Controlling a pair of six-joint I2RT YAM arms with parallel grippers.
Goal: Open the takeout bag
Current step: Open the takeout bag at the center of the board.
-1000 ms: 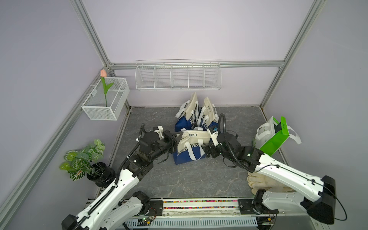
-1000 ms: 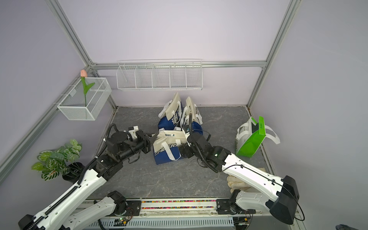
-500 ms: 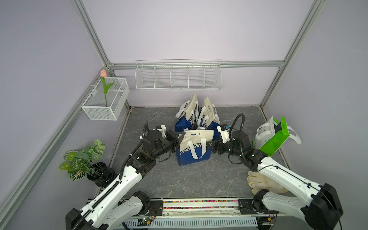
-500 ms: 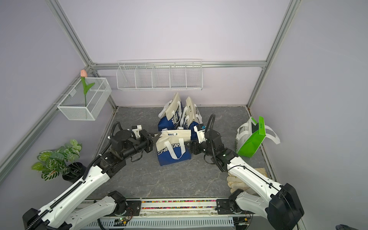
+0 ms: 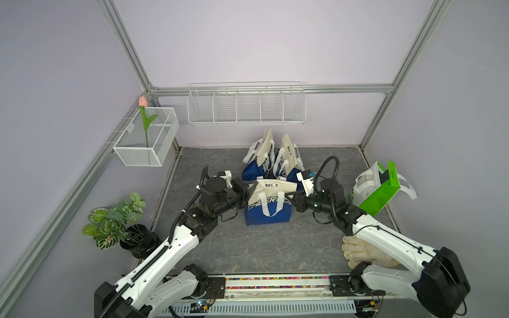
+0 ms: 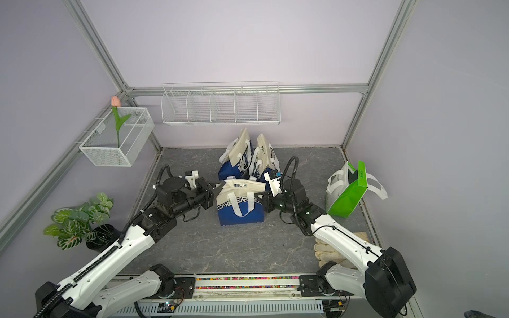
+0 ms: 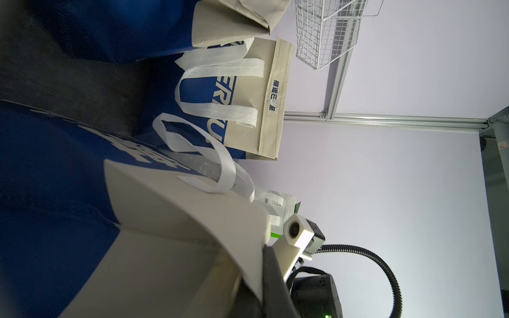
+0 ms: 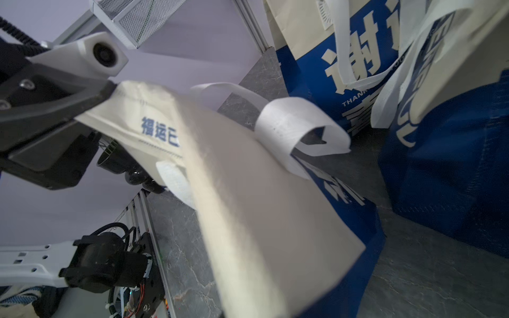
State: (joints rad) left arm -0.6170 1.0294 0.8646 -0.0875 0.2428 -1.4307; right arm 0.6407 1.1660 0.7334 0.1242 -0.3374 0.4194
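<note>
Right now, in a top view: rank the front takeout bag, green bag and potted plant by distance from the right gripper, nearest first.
1. takeout bag: front center, with its right top corner pinched in the right gripper.
2. green bag: by the right wall, apart from the gripper.
3. potted plant: far left, on the takeout bag's other side.

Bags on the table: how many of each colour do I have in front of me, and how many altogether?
blue-and-cream bag: 3
green-and-white bag: 1
Total: 4
</note>
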